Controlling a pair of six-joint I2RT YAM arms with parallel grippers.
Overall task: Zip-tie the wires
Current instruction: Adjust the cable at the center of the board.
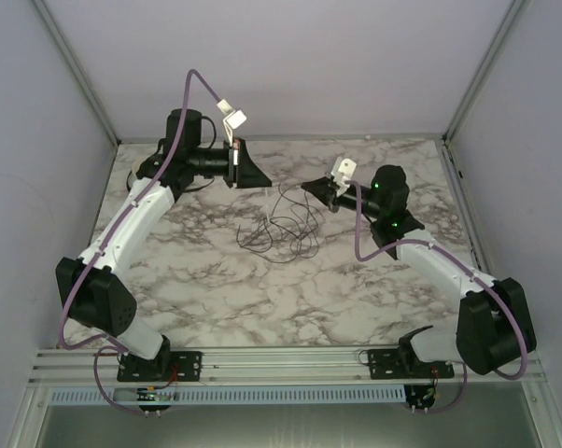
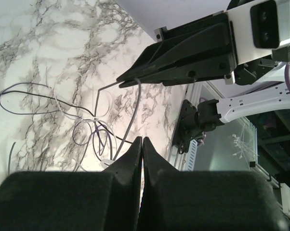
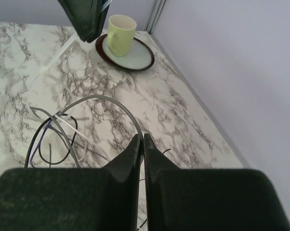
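The wires (image 1: 286, 227) lie in loose dark loops on the marble table (image 1: 216, 289), between the two grippers. My right gripper (image 3: 143, 137) is shut on a grey wire (image 3: 101, 98) that arches up from the wires (image 3: 48, 139). In the left wrist view the same wire (image 2: 133, 106) runs from the right gripper (image 2: 120, 81) down toward the wires (image 2: 87, 130). My left gripper (image 2: 142, 139) is shut on a thin white strand, hovering just beside the tangle. From above, the left gripper (image 1: 265, 180) and right gripper (image 1: 305, 186) face each other over the wires.
A pale green cup (image 3: 120, 32) on a dark-rimmed saucer (image 3: 141, 58) stands in the far left corner, behind the left gripper (image 3: 88, 37). Walls and metal frame posts (image 1: 472, 75) enclose the table. Spare white zip ties (image 2: 241, 142) lie off the table's near edge.
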